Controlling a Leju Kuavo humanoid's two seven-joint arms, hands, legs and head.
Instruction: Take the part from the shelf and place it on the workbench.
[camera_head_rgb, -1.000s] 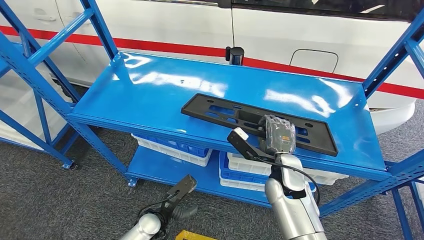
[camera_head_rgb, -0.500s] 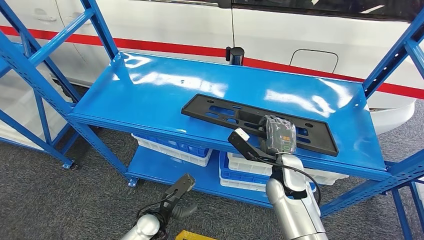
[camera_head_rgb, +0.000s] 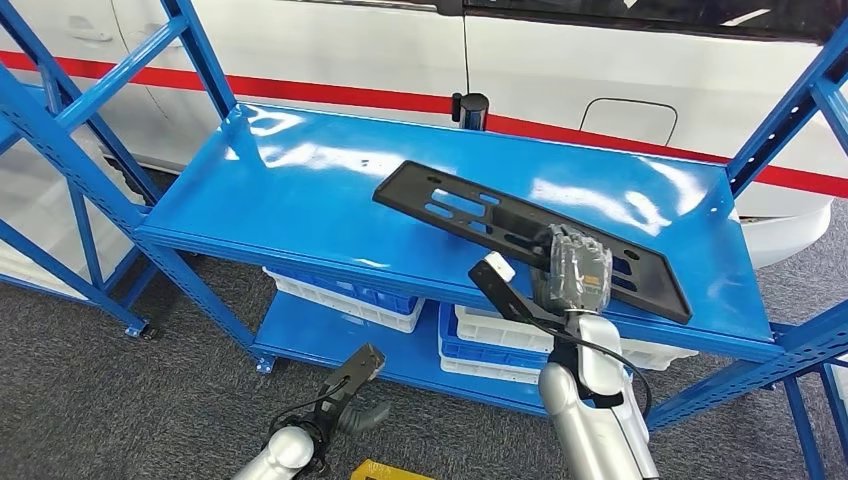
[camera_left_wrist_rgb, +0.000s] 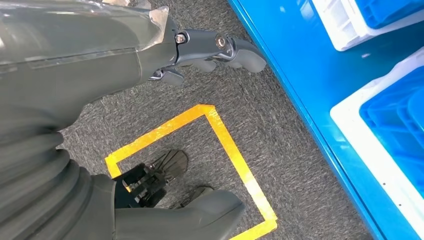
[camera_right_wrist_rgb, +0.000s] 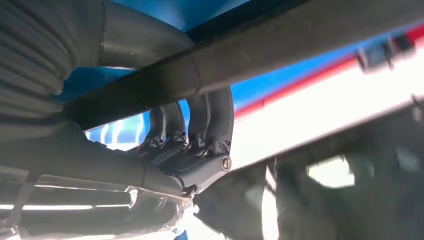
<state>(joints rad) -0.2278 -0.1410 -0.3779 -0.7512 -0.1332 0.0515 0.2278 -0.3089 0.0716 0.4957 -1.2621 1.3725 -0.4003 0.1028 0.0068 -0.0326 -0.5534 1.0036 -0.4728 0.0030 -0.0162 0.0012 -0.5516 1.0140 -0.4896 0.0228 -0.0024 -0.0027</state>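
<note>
A long flat black plastic part (camera_head_rgb: 470, 215) with cut-outs lies tilted over the blue shelf board (camera_head_rgb: 300, 180), its left end raised off the surface. My right hand (camera_head_rgb: 573, 272) grips the part near its front edge, right of its middle. In the right wrist view the fingers (camera_right_wrist_rgb: 200, 125) curl over the part's dark edge (camera_right_wrist_rgb: 280, 45) and the thumb lies under it. My left hand (camera_left_wrist_rgb: 210, 50) hangs low beside the shelf, above the grey carpet, fingers loosely apart and holding nothing. It also appears at the bottom of the head view as the left hand (camera_head_rgb: 360, 405).
Blue rack uprights (camera_head_rgb: 70, 140) stand at both sides. White and blue bins (camera_head_rgb: 350, 300) sit on the lower shelf. A white vehicle with a red stripe (camera_head_rgb: 600, 70) stands behind the rack. A yellow tape square (camera_left_wrist_rgb: 200, 165) marks the carpet.
The right hand has lifted the black part: its left end has risen off the shelf and the part now tilts. The hand has shifted slightly right. The left arm barely moved.
</note>
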